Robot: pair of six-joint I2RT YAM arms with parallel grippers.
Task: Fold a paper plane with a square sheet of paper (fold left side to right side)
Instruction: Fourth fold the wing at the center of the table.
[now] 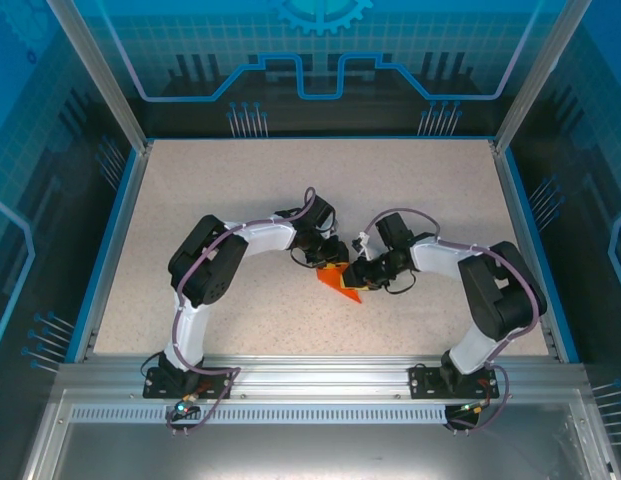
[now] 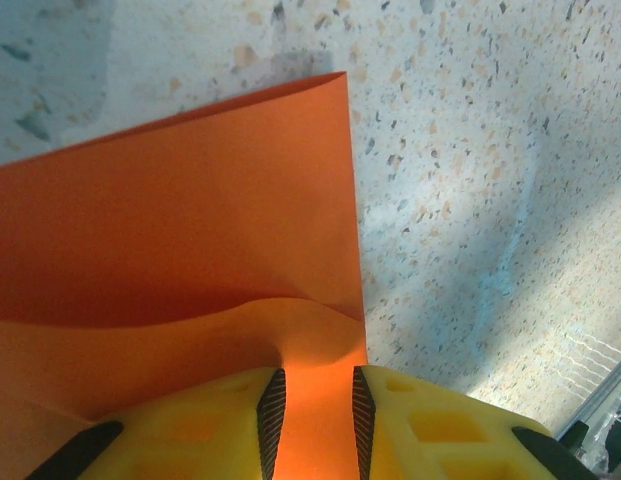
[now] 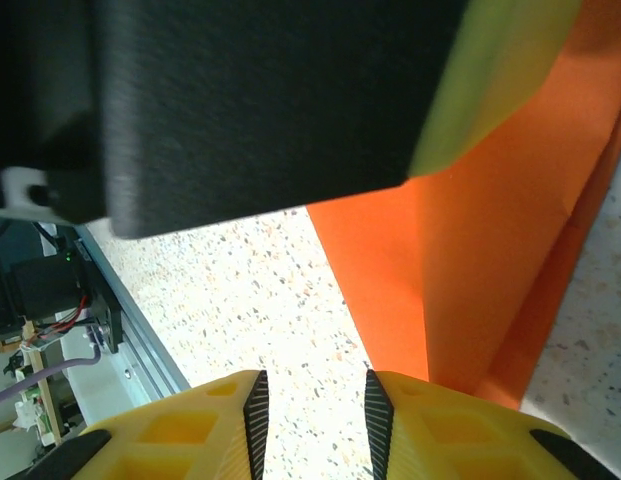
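The orange sheet of paper [image 1: 340, 283] lies folded in layers at the middle of the table, one corner pointing to the near right. In the left wrist view the paper [image 2: 190, 220] shows a lower layer and an upper flap that bulges in front of the fingers. My left gripper [image 1: 328, 262] stands over its far edge, jaws a little apart [image 2: 315, 420], with paper across the gap between the pads. My right gripper [image 1: 356, 275] is open [image 3: 315, 425] over bare table, just beside the paper's edge [image 3: 490, 230]. The left gripper's black and yellow body [image 3: 270, 100] hangs close above.
The speckled table [image 1: 240, 200] has a raised blue rim [image 1: 115, 230] at the sides and back. An aluminium rail [image 1: 310, 375] carrying both arm bases runs along the near edge. The rail [image 3: 130, 330] and some cables [image 3: 50, 350] show at the left of the right wrist view.
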